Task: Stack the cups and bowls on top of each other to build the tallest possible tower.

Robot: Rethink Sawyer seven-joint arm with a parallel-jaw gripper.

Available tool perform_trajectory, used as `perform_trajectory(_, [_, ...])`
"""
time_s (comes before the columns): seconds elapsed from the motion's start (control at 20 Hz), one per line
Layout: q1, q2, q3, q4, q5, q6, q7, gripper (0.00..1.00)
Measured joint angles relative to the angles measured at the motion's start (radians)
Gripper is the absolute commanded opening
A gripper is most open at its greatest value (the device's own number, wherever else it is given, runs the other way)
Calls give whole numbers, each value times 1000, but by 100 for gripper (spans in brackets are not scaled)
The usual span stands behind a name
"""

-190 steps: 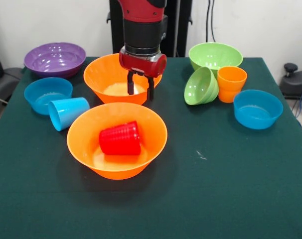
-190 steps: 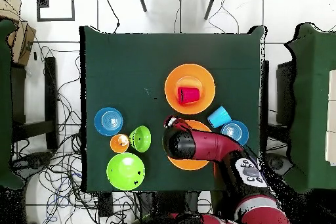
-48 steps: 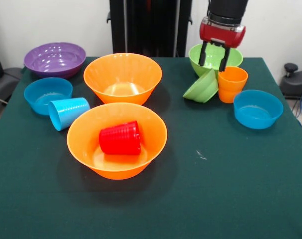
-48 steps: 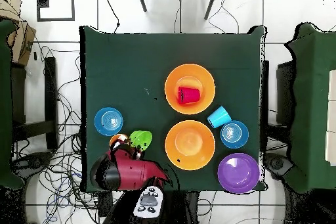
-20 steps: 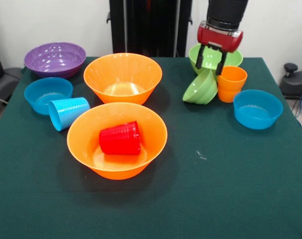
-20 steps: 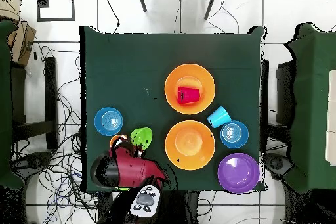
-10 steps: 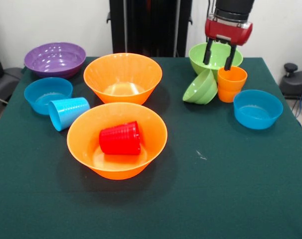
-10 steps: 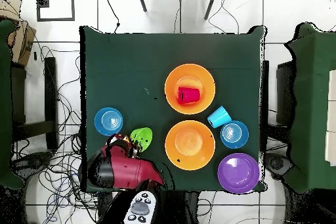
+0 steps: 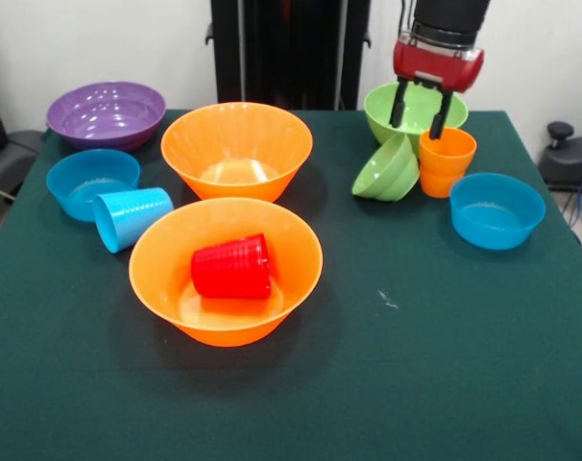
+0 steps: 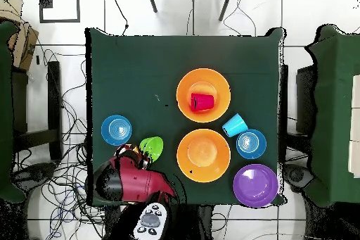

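**Reaching for the orange cup**

No tower yet. The near orange bowl [image 9: 226, 269] holds the red cup [image 9: 231, 267], lying down. The arm's gripper [image 9: 421, 112], open and empty, hangs over the orange cup [image 9: 446, 161]. Next it should go down and pinch the rim. The tipped green bowl [image 9: 388, 168] leans close and could get bumped.

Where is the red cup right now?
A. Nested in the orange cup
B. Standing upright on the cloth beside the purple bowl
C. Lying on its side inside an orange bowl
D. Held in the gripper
C: the red cup lies on its side inside the nearer orange bowl, while the open gripper hangs empty above the orange cup.
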Motion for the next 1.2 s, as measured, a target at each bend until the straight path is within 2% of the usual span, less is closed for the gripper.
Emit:
perform_trajectory(0.45, [1,68,-4,-2,2,-37,0,100])
perform_trajectory(0.8, [10,84,-18,-2,22,-80,1,100])
perform_trajectory(1.2, [39,77,-22,-1,52,-81,1,100])
